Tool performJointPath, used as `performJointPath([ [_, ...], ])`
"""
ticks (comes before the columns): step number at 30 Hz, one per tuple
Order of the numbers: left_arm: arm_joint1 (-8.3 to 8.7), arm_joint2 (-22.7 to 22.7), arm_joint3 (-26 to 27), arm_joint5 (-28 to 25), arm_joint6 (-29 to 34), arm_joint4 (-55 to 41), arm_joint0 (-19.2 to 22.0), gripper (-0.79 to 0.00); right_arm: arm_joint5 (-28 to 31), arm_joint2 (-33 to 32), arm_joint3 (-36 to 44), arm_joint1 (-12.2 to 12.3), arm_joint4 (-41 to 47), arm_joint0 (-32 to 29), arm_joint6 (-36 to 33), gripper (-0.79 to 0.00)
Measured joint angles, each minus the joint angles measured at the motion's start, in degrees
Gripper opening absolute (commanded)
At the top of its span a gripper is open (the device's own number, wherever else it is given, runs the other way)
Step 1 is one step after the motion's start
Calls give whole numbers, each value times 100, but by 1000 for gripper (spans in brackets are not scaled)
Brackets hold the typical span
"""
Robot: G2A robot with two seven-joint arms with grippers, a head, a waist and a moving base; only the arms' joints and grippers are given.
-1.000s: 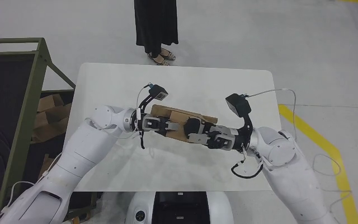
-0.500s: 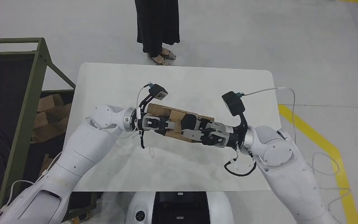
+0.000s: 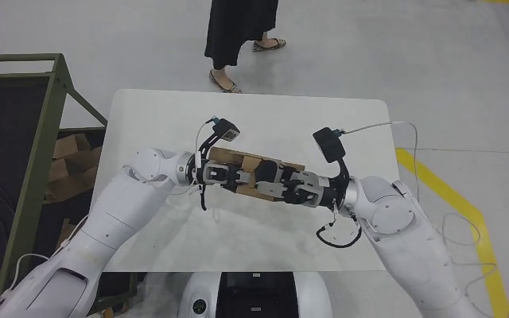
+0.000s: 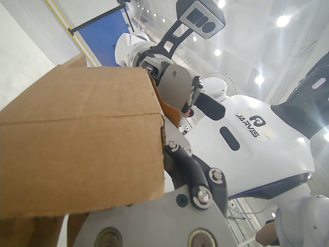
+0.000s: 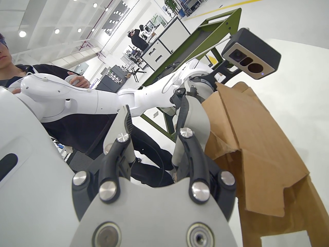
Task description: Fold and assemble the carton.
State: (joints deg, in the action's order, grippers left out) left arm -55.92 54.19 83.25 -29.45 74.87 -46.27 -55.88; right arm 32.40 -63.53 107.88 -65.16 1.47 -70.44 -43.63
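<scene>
Over the middle of the white worktop (image 3: 238,234), our left gripper (image 3: 229,176) has its jaws clenched on the brown corrugated cardboard carton (image 3: 248,164). Our right gripper (image 5: 158,111) has its jaws released beside it. We should fold the loose flap (image 5: 257,155) squarely along its crease.

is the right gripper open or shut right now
Open: the right gripper shows a clear gap between its fingers; the carton lies beside them, not between.

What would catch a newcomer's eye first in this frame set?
The brown carton over the middle of the white table, with the left pincer and right pincer meeting at it from opposite ends. The right pincer stands open, one finger against a carton flap. A green cart holding cardboard scraps stands beside the table.
</scene>
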Motion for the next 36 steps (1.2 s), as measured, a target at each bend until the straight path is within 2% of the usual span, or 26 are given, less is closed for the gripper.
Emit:
performJointPath([
  [13,-27,-67,-31,-4,-4,-17,28,-785,-2,159,160,-19,-453,61,288,-443],
  [24,-22,-60,-7,-28,-28,6,4,-785,54,105,186,-3,-463,33,405,-443],
  [30,-6,-4,34,-35,-35,-26,-12,-785,322,-167,222,41,-237,-121,541,-446],
  [36,4,85,76,-58,-58,-119,-30,-785,977,-676,368,113,-221,-457,822,-434],
])
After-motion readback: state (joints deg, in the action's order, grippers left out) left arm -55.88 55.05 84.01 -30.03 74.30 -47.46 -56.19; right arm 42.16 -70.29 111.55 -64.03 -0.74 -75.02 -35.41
